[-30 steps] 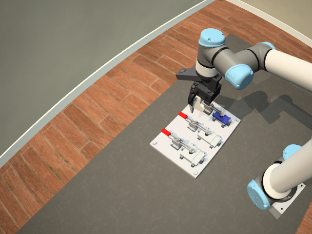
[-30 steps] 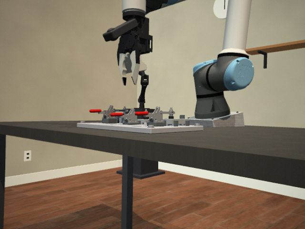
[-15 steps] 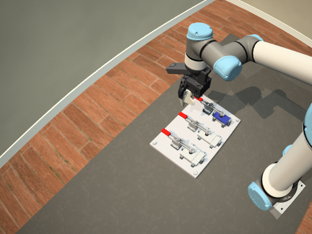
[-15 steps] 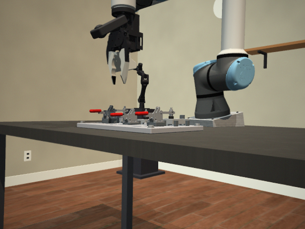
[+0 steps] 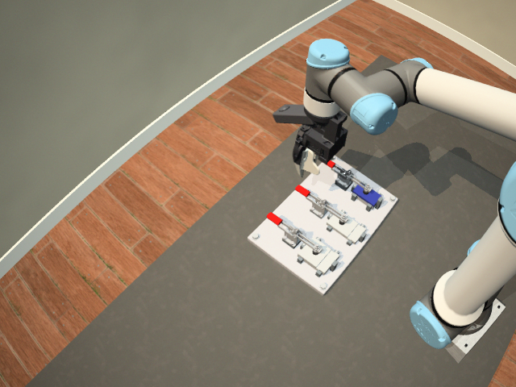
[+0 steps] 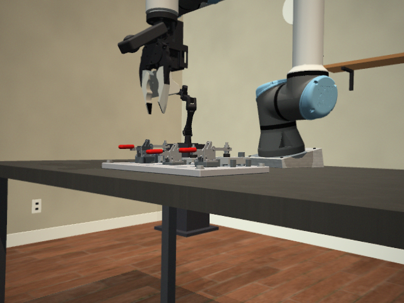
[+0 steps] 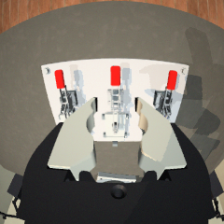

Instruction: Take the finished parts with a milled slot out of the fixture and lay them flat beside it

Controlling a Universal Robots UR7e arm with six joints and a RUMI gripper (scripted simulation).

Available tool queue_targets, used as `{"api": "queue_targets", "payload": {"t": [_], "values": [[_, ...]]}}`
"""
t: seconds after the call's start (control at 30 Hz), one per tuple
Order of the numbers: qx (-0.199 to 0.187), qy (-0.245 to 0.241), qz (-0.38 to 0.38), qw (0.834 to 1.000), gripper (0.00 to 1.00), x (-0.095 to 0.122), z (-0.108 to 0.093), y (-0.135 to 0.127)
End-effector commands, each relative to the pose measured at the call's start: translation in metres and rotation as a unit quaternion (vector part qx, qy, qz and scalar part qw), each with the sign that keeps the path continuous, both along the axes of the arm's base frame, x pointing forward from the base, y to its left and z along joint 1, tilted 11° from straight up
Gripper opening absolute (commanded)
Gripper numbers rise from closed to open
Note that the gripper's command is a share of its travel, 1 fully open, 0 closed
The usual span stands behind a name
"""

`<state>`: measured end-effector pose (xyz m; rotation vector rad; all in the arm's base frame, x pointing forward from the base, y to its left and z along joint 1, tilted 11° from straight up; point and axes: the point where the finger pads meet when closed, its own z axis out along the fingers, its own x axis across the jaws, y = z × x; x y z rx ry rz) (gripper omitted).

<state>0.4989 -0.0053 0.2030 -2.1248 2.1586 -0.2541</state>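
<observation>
A white fixture plate (image 5: 322, 226) lies on the dark table with three toggle clamps that have red handles. The far clamp holds the blue blank (image 5: 366, 196). The middle clamp holds a pale slotted part (image 5: 349, 230) and the near clamp holds another one (image 5: 321, 258). My gripper (image 5: 304, 169) (image 6: 156, 109) hangs well above the handle side of the plate (image 6: 182, 166), fingers pointing down, slightly apart and empty. In the wrist view the middle clamp (image 7: 115, 107) shows between my fingers. The blue blank is hidden there behind a finger.
The robot's base (image 5: 458, 329) stands on the table right of the fixture. A black jointed stand (image 6: 189, 113) rises behind the plate. The table's edge runs close to the fixture's left side, with wood floor beyond.
</observation>
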Motion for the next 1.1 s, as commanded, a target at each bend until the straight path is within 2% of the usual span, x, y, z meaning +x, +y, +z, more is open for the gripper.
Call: {"api": "queue_targets", "payload": {"t": [0.0,0.3,0.37,0.6,1.07], "values": [[0.0,-0.001,0.0,1.0,0.28,0.003,-0.011,-0.001],[0.0,-0.001,0.0,1.0,0.28,0.009,-0.046,-0.002],[0.0,-0.001,0.0,1.0,0.28,0.009,-0.046,-0.002],[0.0,-0.001,0.0,1.0,0.28,0.014,-0.068,-0.003],[0.0,-0.001,0.0,1.0,0.28,0.015,-0.074,-0.004]]}}
